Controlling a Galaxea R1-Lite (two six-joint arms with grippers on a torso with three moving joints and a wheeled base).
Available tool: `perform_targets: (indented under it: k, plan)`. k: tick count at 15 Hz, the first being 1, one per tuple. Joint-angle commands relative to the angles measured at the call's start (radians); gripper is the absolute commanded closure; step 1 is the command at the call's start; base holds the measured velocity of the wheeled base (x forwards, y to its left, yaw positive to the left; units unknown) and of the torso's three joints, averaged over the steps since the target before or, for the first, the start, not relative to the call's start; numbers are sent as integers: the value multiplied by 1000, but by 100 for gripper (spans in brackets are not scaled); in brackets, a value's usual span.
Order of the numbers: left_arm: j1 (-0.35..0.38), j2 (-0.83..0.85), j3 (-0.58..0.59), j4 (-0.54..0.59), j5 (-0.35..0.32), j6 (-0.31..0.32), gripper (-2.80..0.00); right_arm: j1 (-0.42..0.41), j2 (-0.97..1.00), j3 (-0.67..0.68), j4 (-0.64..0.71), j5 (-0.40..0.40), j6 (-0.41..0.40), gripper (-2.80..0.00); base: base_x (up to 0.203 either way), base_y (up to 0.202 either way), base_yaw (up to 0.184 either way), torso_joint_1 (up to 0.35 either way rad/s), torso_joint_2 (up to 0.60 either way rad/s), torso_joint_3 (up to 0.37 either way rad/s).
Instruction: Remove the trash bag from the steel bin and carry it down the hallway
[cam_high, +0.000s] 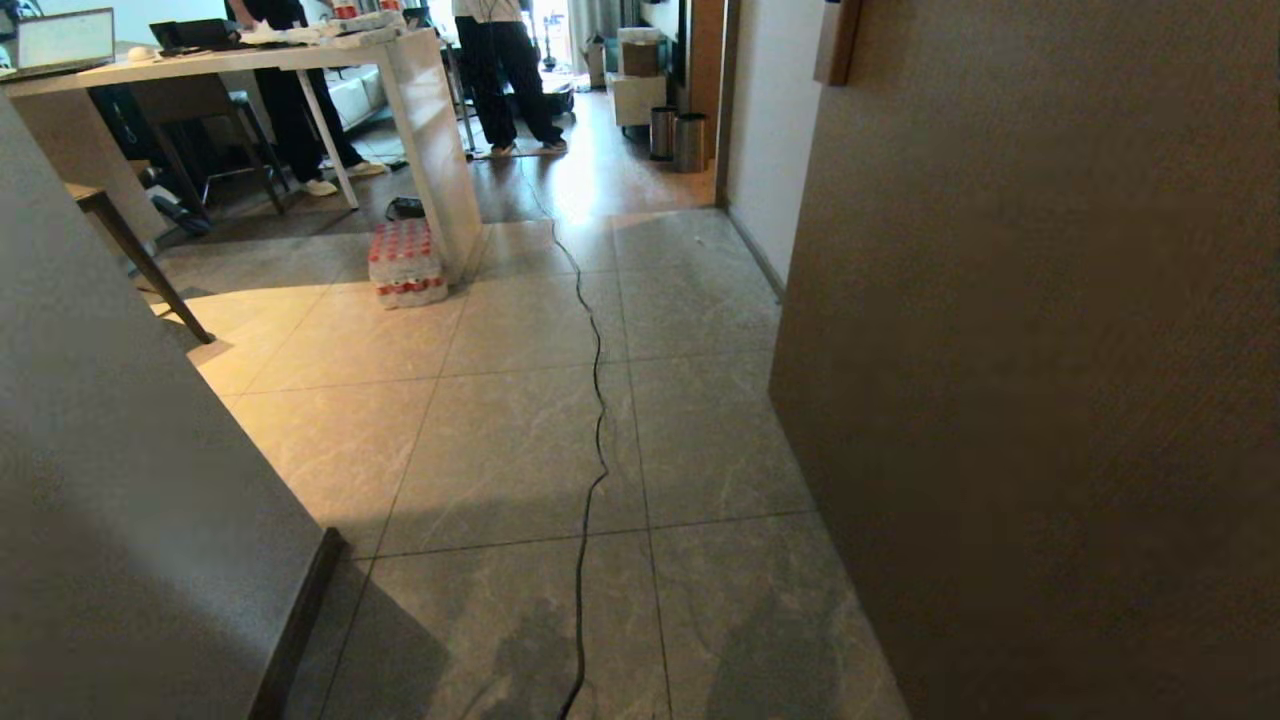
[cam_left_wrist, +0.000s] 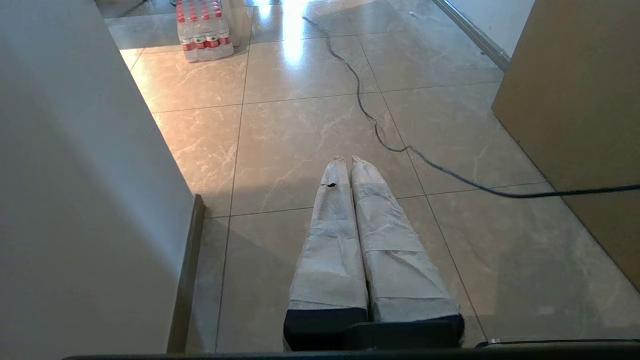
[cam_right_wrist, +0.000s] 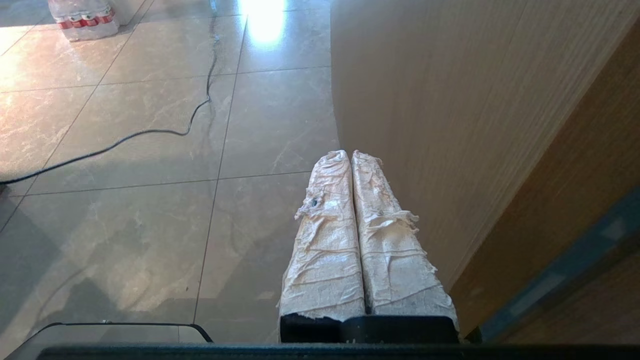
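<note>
Far down the hallway (cam_high: 530, 440), by the right-hand wall, stands the steel bin (cam_high: 690, 143) with a second similar cylinder (cam_high: 661, 132) just beside it. The trash bag is out of view. Neither arm shows in the head view. My left gripper (cam_left_wrist: 349, 161) hangs low over the floor tiles, its pale-wrapped fingers (cam_left_wrist: 335, 235) pressed together and empty. My right gripper (cam_right_wrist: 350, 154) is likewise shut with nothing in it, close beside a brown wall panel (cam_right_wrist: 450, 100).
A black cable (cam_high: 597, 400) runs along the floor down the passage. A pack of water bottles (cam_high: 405, 264) sits at the foot of a white table (cam_high: 420, 130). Two people's legs (cam_high: 505, 80) stand beyond. Walls (cam_high: 1030, 380) close in on both sides.
</note>
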Motion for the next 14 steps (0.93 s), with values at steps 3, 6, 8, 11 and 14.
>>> perform_targets:
  k: [3,6,8,11,14]
  plan:
    - [0,0,11,1,0,20,0,0,1,0,-1,0,0,0,0,0,0,0,0,0]
    - [0,0,11,4,-1,24,0,0,1,0,0,0,0,0,0,0,0,0,0,0]
    - [0,0,12,3,-1,17,0,0,1,0,0,0,0,0,0,0,0,0,0,0]
    - [0,0,12,-1,0,21,0,0,1,0,0,0,0,0,1,-91,0,1,0,4]
    - [0,0,11,0,2,9,0,0,1,0,0,0,0,0,0,-167,-1,2,1,1]
